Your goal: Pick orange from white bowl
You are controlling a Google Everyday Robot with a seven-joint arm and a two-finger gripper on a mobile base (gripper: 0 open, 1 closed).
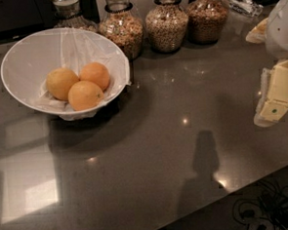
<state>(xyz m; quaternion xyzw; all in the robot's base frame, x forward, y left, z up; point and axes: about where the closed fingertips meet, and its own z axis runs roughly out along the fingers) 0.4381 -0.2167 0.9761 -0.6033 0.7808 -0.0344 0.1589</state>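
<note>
The white bowl [18, 56] stands at the back left of the dark counter, lined with crinkled white paper. Three oranges lie in it. The orange [95, 74] is the deepest reddish one, at the back right of the group. A paler yellowish one [61, 83] lies to its left, and a yellow-orange one with a dark dot [85, 95] lies in front, touching both. My gripper [274, 101], with pale yellow parts, hangs at the far right edge above the counter, far from the bowl and with nothing in it.
Several glass jars of grain [166, 26] stand in a row along the back, the nearest [122, 30] just behind the bowl's right rim. The counter's front edge [265, 178] runs diagonally at the bottom right, with cables [267, 209] on the floor below.
</note>
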